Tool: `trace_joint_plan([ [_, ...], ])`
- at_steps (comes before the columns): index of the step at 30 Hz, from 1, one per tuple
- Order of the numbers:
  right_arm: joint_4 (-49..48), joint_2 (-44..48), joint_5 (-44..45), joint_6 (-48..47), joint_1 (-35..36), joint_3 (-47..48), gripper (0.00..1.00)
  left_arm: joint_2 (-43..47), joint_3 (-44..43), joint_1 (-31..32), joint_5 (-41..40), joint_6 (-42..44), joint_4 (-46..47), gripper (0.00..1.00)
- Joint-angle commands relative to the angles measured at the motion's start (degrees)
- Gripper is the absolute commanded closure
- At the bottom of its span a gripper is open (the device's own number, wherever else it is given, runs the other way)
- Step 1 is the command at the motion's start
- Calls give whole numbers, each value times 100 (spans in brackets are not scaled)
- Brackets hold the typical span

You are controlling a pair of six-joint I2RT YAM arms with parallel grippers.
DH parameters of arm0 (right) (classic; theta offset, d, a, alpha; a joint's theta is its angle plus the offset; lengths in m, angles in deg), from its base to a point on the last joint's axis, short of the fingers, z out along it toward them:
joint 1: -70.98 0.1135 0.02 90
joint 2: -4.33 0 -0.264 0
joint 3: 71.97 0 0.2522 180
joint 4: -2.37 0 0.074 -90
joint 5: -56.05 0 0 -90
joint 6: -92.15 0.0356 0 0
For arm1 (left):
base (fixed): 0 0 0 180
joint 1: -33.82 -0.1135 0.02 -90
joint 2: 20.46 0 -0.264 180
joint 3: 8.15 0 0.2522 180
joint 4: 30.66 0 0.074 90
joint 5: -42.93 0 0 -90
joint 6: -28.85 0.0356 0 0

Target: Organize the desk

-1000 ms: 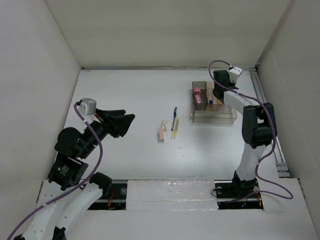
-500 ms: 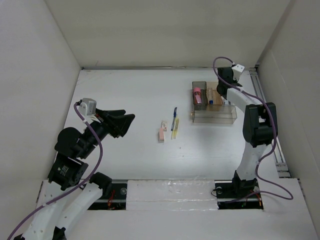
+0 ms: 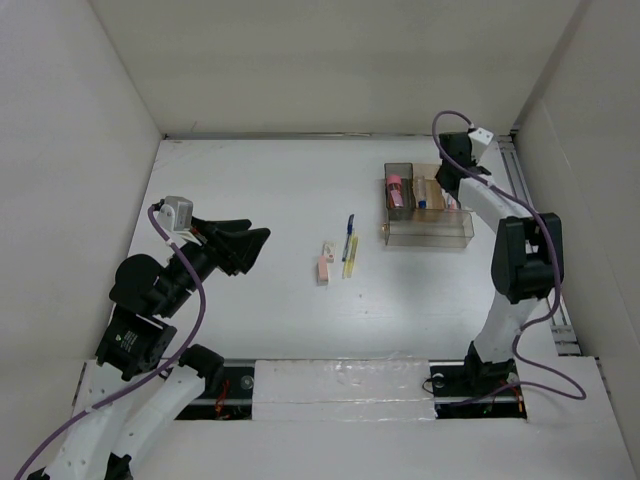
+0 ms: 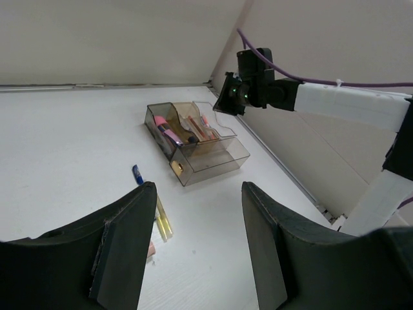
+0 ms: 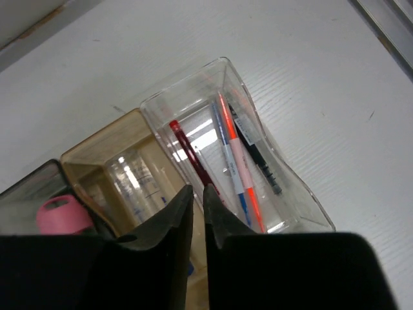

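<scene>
The white desk [image 3: 260, 300] holds a clear compartmented tray [image 3: 428, 228] at the back right. My right gripper [image 5: 198, 188] hovers over the tray's clear end compartment [image 5: 303, 206]. Its jaws stand a narrow slit apart with nothing between them. In that compartment lie a red pen [image 5: 187, 145], a blue-and-white pen [image 5: 227, 155], a pink-orange pen [image 5: 240, 168] and a black pen [image 5: 258, 158]. My left gripper [image 4: 199, 187] is open and empty, raised over the desk's left half [image 3: 262, 240], well short of the loose items.
A blue pen [image 3: 350, 224], a yellow pen [image 3: 350, 256] and a small pink-and-white piece [image 3: 324, 266] lie mid-desk. A pink-capped item [image 5: 61, 216] sits in the tray's dark compartment. A metal rail [image 3: 530, 230] runs along the right edge. White walls stand close around.
The right gripper has drawn up and slightly right from the tray's clear compartment, and its jaws parted from a tighter closure. The left arm has not moved.
</scene>
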Motion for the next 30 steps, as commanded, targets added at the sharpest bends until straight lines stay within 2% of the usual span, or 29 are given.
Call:
trace_joint_plan([
  [1,-218,640,-226,198,235,-124,84,-10,22,16,39,75,264,49],
  [3,-140,780,-174,294,341,-177,99,-18,22,16,56,75,273,49],
  [4,-52,842,-217,338,437,-204,100,-27,22,16,57,75,282,49],
  [8,-244,1255,-595,365,1016,-625,100,-18,13,16,57,75,273,49],
  [9,-262,1377,-665,408,1357,-704,100,-18,13,16,57,66,264,49],
  [15,-604,1361,-1070,900,2537,-1521,100,34,13,16,-5,75,255,49],
  [16,-675,1309,-1070,945,2738,-1592,98,34,22,16,12,75,255,49],
  [18,-684,1107,-1000,1111,2880,-1741,89,43,13,16,-5,66,264,49],
  [19,-710,976,-982,1182,2985,-1872,77,17,13,16,12,66,255,49],
  [22,-746,904,-1000,1208,3161,-1953,72,34,13,16,13,66,264,49],
  [30,-824,693,-1096,1332,3338,-2181,69,8,22,16,30,75,264,49],
])
